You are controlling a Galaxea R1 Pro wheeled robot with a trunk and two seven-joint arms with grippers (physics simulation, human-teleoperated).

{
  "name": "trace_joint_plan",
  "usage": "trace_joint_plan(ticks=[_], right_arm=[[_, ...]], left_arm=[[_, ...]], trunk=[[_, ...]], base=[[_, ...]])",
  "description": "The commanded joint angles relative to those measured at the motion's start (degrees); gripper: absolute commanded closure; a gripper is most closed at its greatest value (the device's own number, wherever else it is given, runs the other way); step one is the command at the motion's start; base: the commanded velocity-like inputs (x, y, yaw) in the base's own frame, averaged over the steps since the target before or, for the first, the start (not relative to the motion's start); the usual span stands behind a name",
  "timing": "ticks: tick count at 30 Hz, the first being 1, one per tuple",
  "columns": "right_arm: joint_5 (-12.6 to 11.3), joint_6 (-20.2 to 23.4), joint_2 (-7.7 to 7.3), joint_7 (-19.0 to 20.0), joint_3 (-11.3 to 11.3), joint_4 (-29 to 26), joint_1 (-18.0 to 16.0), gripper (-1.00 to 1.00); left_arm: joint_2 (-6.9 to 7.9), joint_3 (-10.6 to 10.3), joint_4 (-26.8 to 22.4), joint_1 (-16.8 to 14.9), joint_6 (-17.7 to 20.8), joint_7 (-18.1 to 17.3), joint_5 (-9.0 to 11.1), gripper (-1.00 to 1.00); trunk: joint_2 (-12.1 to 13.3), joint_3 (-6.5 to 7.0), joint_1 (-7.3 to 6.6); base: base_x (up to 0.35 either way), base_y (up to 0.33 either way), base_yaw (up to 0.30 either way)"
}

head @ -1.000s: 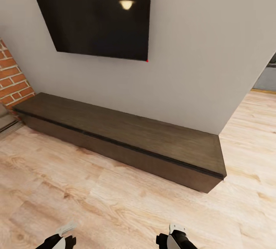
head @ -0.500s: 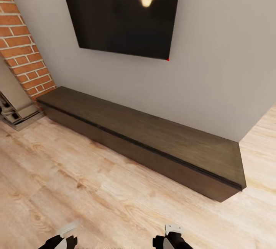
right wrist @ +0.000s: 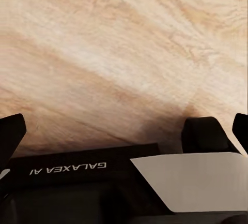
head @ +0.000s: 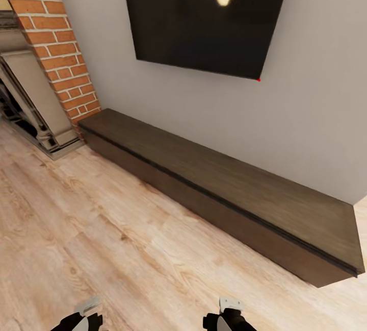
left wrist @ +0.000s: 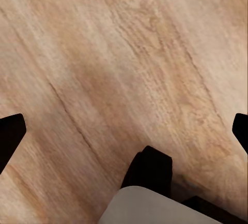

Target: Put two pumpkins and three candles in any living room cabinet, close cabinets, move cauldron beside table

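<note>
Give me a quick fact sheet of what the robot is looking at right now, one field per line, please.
Setting: room with pale wood floor and grey wall
Cabinet: long, low, dark brown, against the wall, fronts shut, nothing on top
Above cabinet: black screen on the wall, reflecting a lamp
Beside cabinet: red brick column, then grey fireplace surround
Left gripper: low over the floor, fingers spread, holding nothing
Right gripper: low over the floor, fingers spread, holding nothing
</note>
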Motion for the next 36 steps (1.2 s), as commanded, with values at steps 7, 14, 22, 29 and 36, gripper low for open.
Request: trace_joint_plan(ticks=[7,14,22,29,36], right_arm=[[0.03,-0.03,0.03,0.00,0.01,0.00,0.00,-1.00],[0.07,-0.07,0.10,0.00,0.01,0.00,0.00,-1.00],[0.09,-0.09,0.06,0.00,0.07,0.00,0.00,-1.00],[0.06,-0.02,0.31,-0.07,0.01,0.00,0.00,-1.00],[0.00,0.09,0.55,-0.15,-0.06,0.00,0.00,-1.00]], left_arm=[[0.06,-0.02,-0.01,0.00,0.00,-0.01,0.00,-1.00],[0.13,-0.05,0.01,0.00,0.00,-0.02,0.00,-1.00],[0.20,-0.01,0.01,0.03,0.00,-0.02,0.00,-1.00],[0.26,0.02,0.01,0.05,0.00,-0.02,0.00,-1.00],[0.27,-0.03,0.01,0.03,0.00,-0.02,0.00,-1.00]], trunk=[[0.00,-0.32,0.00],[0.00,-0.63,0.00],[0.00,-1.00,0.00],[0.00,-1.31,0.00],[0.00,-1.61,0.00]], base=[[0.125,0.027,0.258],[0.110,0.002,0.258],[0.110,0.002,0.264],[0.133,0.061,0.265],[0.141,0.013,0.267]])
